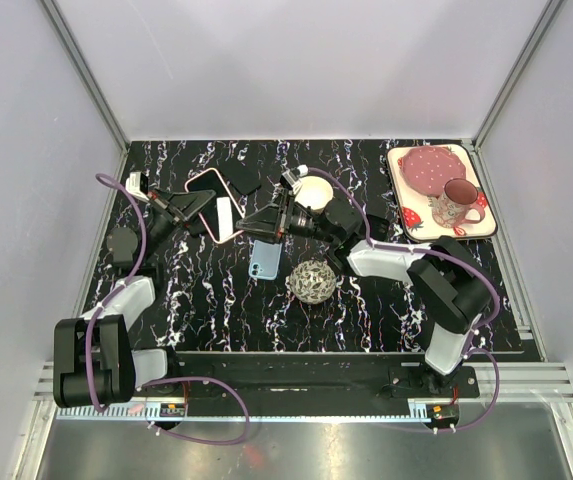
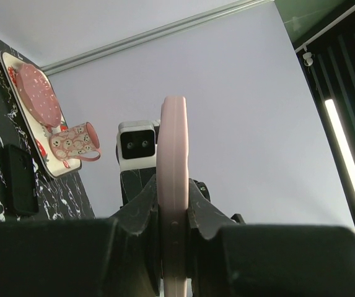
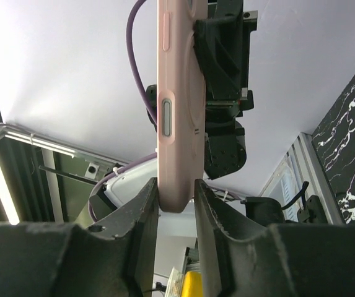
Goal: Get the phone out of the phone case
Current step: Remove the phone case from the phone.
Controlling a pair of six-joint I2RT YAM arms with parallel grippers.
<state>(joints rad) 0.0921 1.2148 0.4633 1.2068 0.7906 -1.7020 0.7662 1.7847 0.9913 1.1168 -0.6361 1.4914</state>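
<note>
Arms: two, both reaching over the left half of the black white-veined marble tabletop [image 1: 396, 300].
Case: one pink soft-plastic phone case [image 1: 213, 203], held up toward the far-left part of the tabletop with one arm at each end. Its inner face looks dark, and I cannot tell whether a phone sits in it.
Left arm: the left end effector [image 1: 194, 205] is closed onto one edge of the case, which shows edge-on between its fingers [image 2: 141, 213].
Right arm: the right end effector [image 1: 243, 228] is partly open around the opposite end, not pinching it, side button showing.
Phone: one light-blue flat phone [image 1: 266, 258], lying near the middle of the tabletop, just nearside of the case.
Ball: one silvery wire ball [image 1: 313, 282], beside that phone.
Dish: one white round dish [image 1: 313, 192], toward the far edge.
Tray: one strawberry-print square tray [image 1: 406, 215] in the far-right corner, carrying one pink speckled plate [image 1: 431, 166] and one pink patterned mug [image 1: 456, 205].
</note>
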